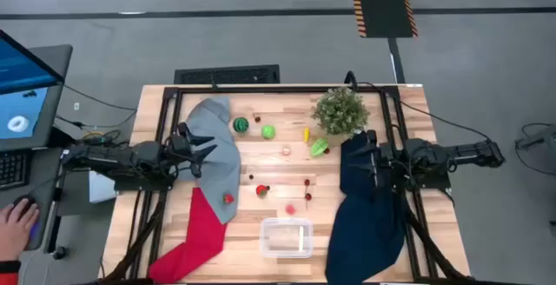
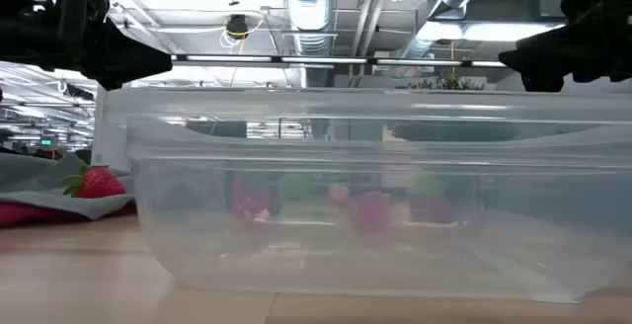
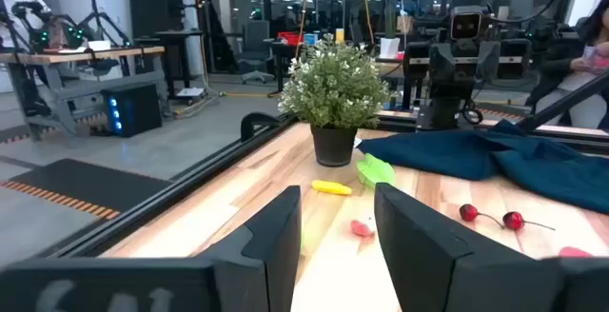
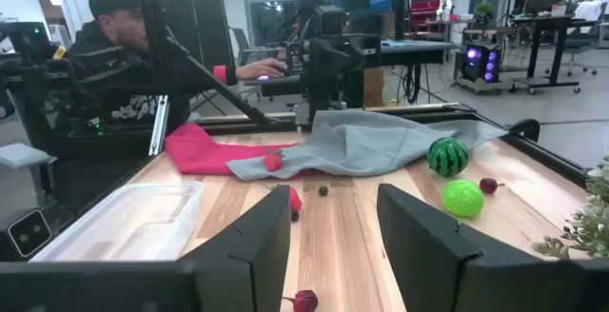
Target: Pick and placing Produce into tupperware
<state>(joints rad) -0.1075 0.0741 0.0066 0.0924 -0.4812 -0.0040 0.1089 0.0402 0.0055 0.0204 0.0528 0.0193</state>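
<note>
Nothing is in the tupperware (image 1: 285, 236) yet. It sits empty at 6 o'clock on the table (image 1: 261, 168), near the front edge. The produce is loose in the middle and toward 12: melon ball (image 1: 241, 124) and green ball (image 1: 268, 131) at about 11, yellow piece (image 1: 306, 134) and light green piece (image 1: 319, 148) just beside the potted plant (image 1: 340, 111) at 1, pink piece (image 1: 291, 208) and cherries (image 1: 307, 183) just above the tupperware, and a strawberry (image 1: 228, 198) lying on the grey cloth (image 1: 217, 150) at 8.

The left gripper (image 1: 201, 150) hangs at 9 over the grey cloth, and the left wrist view shows its fingers (image 3: 276, 241) part-way apart with nothing between them. The right gripper (image 1: 369, 159) hangs at 3 over the dark blue cloth (image 1: 365, 215), with its fingers (image 4: 262, 241) likewise part-way apart and empty.

The step in hand is a first pick, as we judge it. We'd send the right gripper to the pink piece or cherries, since they lie nearest the tupperware and clear of cloth. We'd open wider before descending, come straight down and centre the piece between the fingers. These pieces are small and round, so a side nudge likely rolls them. We'd leave the strawberry for the left gripper and watch for snagging the cloth. The red cloth (image 1: 195, 228) at 7 stays out of it.
</note>
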